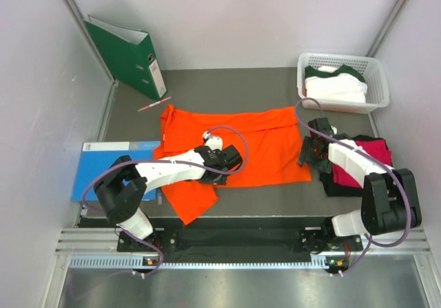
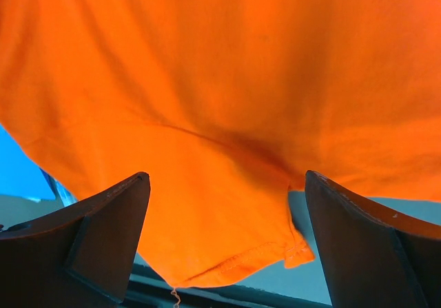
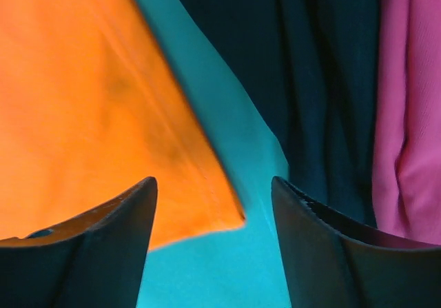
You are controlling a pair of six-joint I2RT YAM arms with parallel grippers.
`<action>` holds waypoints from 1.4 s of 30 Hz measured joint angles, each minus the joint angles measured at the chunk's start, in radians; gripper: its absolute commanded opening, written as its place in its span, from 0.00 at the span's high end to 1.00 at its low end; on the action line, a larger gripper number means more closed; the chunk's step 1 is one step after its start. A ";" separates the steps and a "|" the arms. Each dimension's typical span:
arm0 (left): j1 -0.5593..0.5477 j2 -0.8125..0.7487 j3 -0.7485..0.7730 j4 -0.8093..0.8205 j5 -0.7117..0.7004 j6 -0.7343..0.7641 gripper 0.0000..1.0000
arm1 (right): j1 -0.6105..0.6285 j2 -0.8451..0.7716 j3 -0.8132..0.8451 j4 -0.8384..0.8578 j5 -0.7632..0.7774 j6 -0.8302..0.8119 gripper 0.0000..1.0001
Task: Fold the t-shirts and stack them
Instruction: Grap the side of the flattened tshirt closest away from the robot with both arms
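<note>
- Top external: orange t-shirt [image 1: 262, 142] lies mid-table with its far side already folded in, hem end to the right. The left gripper [image 1: 224, 165] sits over its middle, near the lower sleeve. The right gripper [image 1: 308, 159] is at the hem's near corner.
- Both sets of jaws stand wide apart, nothing pinched.
- On the right, the magenta t-shirt [image 1: 368, 153] lies on the black t-shirt [image 1: 337, 184]. The white t-shirt [image 1: 335, 87] is in the basket [image 1: 381, 80].
- Step, my read: taking hold for the next fold. Pinch right at the cloth edge, lift and carry with both arms together, and keep the fold line straight or it'll bunch.
- Left wrist only: sleeve hem [image 2: 234, 263] lies between the fingers, with a crease running above it.
- Right wrist only: the orange corner is apart from the black cloth, with a bare strip of table [image 3: 227, 267] between them. That's hard to read from above with the arm over it.
</note>
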 measured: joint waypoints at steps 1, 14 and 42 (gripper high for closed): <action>-0.009 0.008 0.000 -0.008 -0.005 -0.011 0.02 | 0.000 -0.005 -0.016 -0.010 0.000 0.002 0.40; -0.056 0.036 -0.013 -0.058 -0.040 -0.075 0.02 | 0.000 -0.035 -0.116 0.002 -0.075 0.024 0.92; -0.318 0.113 -0.042 -0.077 -0.071 -0.265 0.41 | 0.000 0.002 -0.114 0.144 -0.176 -0.010 1.00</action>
